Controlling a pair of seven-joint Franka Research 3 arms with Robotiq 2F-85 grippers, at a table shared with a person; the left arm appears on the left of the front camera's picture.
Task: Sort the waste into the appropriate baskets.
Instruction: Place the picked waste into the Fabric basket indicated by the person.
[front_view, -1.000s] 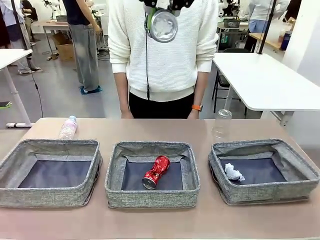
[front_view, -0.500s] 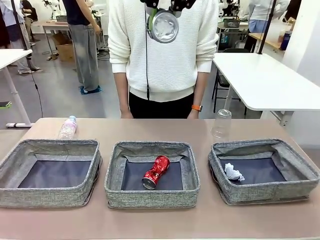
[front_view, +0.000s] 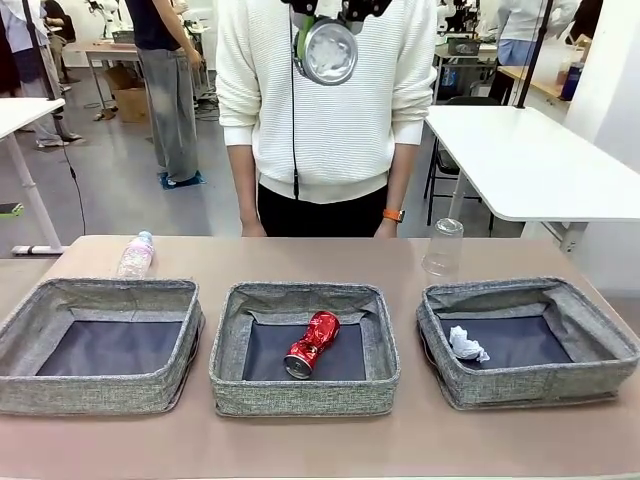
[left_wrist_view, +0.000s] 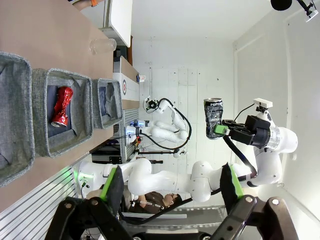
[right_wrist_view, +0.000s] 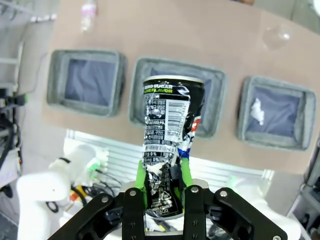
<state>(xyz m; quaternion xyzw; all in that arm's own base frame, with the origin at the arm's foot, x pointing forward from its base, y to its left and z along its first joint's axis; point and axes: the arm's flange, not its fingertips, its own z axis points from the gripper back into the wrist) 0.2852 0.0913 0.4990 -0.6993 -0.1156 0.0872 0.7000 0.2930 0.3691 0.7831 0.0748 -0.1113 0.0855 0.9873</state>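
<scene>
A brightly lit, open robotics lab. A brown bench (front_view: 400, 260) is standing on a hard grey floor (front_view: 110, 190), with white work tables (front_view: 530, 160) around it. Farther back, people (front_view: 165, 90) are standing among more tables and a cardboard box (front_view: 128, 100). A white robot arm (left_wrist_view: 280, 140) is reaching out near a slotted aluminium rail (left_wrist_view: 30, 215) running along the bench edge, against bare white walls (left_wrist_view: 200, 75).
</scene>
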